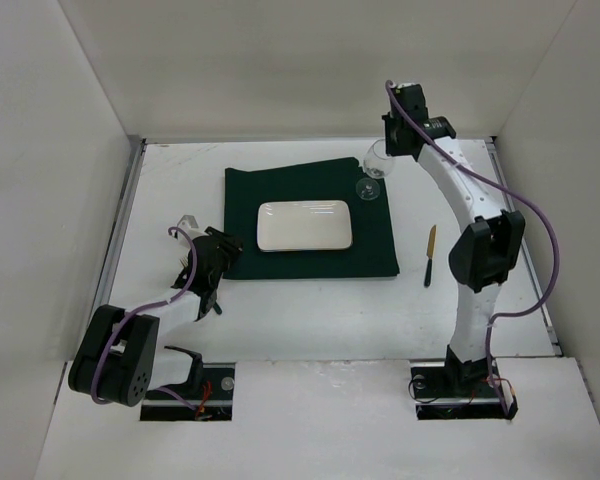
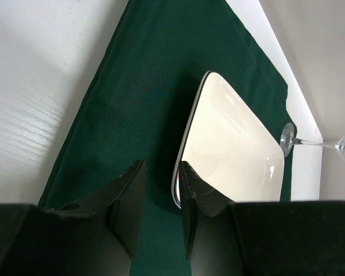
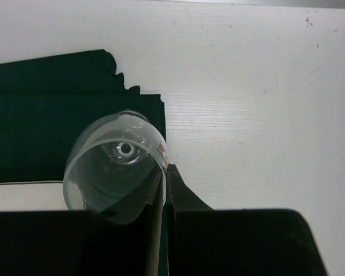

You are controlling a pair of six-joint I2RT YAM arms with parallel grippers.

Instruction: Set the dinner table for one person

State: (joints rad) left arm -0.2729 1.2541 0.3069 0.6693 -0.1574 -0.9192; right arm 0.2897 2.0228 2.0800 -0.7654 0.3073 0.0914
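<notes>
On the white dinner table (image 1: 310, 310) lies a dark green placemat (image 1: 245, 190) with a white rectangular plate (image 1: 305, 226) in its middle. My right gripper (image 1: 388, 148) is shut on the rim of a clear wine glass (image 1: 373, 165). The glass leans, with its foot at the mat's far right corner. In the right wrist view the fingers pinch the glass (image 3: 112, 155) wall at the gripper (image 3: 165, 168). My left gripper (image 1: 223, 262) hovers at the mat's left edge, open and empty. Its fingers (image 2: 161, 167) frame bare placemat (image 2: 138, 98) just short of the plate (image 2: 236, 149).
A knife (image 1: 430, 255) with a yellowish blade and dark handle lies on the table to the right of the mat, near the right arm. White walls close in the table on the left, back and right.
</notes>
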